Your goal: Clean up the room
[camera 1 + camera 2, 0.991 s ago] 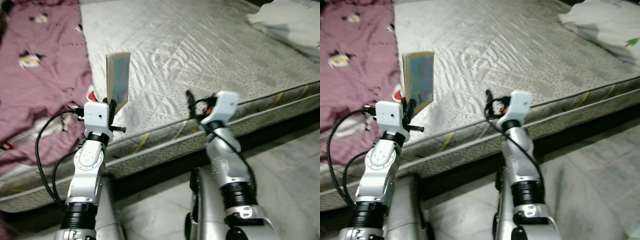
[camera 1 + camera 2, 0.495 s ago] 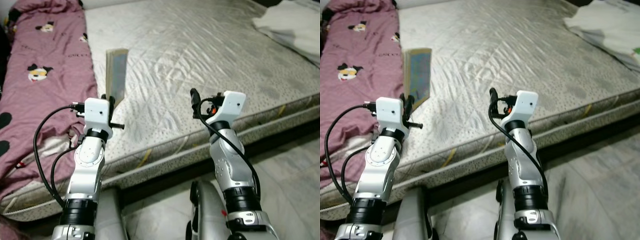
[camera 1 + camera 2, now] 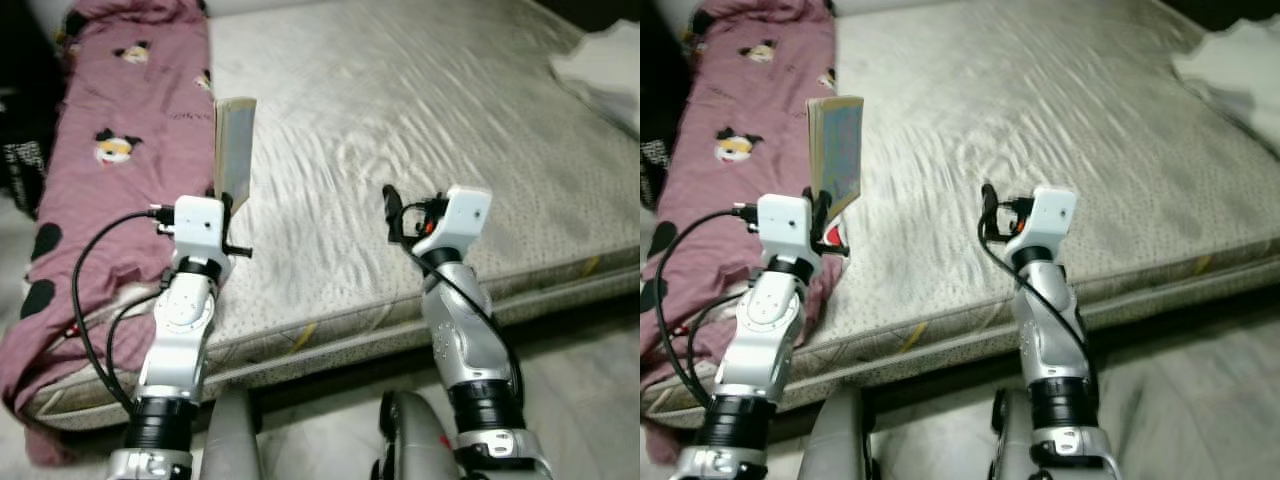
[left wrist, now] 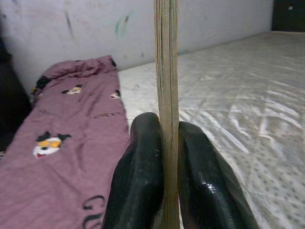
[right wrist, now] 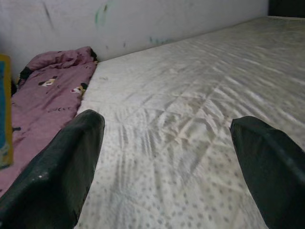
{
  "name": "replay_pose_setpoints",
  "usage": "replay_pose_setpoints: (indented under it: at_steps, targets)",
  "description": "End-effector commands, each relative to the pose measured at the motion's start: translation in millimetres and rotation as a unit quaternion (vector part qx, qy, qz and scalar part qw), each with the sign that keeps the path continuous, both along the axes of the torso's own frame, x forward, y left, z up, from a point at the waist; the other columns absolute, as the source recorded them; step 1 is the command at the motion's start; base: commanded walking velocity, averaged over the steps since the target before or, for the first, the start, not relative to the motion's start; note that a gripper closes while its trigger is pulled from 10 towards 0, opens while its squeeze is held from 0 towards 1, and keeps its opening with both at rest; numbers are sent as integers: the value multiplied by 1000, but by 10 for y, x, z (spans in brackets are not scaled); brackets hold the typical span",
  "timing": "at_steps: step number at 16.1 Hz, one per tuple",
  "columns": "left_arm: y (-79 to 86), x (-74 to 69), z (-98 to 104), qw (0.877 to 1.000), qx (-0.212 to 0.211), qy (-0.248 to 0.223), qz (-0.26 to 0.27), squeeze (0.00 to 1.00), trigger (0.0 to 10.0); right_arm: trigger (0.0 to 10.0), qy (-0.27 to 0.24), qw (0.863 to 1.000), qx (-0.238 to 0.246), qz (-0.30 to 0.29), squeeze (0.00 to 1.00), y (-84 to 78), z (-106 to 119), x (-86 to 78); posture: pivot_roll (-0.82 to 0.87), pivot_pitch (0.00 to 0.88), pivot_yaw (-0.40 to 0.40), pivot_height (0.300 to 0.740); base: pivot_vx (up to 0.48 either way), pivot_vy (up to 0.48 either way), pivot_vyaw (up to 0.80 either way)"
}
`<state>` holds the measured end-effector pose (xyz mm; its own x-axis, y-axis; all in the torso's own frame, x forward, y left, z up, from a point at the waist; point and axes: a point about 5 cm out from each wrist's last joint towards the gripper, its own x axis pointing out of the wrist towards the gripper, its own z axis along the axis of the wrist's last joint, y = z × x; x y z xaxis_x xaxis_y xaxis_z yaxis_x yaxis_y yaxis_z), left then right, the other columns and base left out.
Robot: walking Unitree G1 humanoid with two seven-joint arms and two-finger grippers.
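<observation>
Before me lies a mattress [image 3: 420,150], bare, with a pale quilted top that shines in the light. Its side [image 3: 940,335] is speckled and edged with piping. Along its left side lies a pink blanket [image 3: 110,190] printed with cartoon figures [image 3: 113,148] and black patches; its near end hangs over the mattress corner. At the far right corner of the mattress sits a heap of white bedding [image 3: 600,65], blurred. Behind the bed stands a pale wall [image 4: 95,28] with a greenish smudge [image 4: 121,26]. Below the mattress edge I see pale floor [image 3: 590,400]. Left of the blanket is something dark [image 3: 25,160]; I cannot tell what.
</observation>
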<state>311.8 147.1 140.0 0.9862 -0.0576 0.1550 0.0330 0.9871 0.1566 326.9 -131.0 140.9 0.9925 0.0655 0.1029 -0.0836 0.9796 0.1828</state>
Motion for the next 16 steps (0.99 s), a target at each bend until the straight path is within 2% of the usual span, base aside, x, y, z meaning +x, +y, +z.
replay_pose_setpoints:
  at_steps: [1, 5, 8, 12, 16]
  targets:
    - [-19, 24, 145, 999, 4, -32, -12, 0, 10000, 10000, -13, 1000, -7, 4, 0, 39, 71, 11, -9, 0, 41, 697, 0, 0, 0]
    - [-37, 6, 123, 1000, 0, -29, -10, 0, 10000, 10000, -9, 1000, -17, -4, 0, -1, 62, 19, -6, 0, 35, 740, 0, 0, 0]
    - [-41, 1, 129, 999, 6, -32, -10, 0, 10000, 10000, -6, 1000, -26, -14, 0, -5, 47, 24, 1, 0, 33, 740, 0, 0, 0]
    - [-120, 15, 149, 998, 27, -32, -43, 0, 10000, 10000, 6, 999, -40, -34, 0, -83, -24, 24, 9, 0, 24, 740, 0, 0, 0]
    - [-109, 1, 139, 999, 9, -23, -48, 0, 10000, 10000, 6, 998, -48, -36, 0, -89, -30, 25, 7, 0, 27, 740, 0, 0, 0]
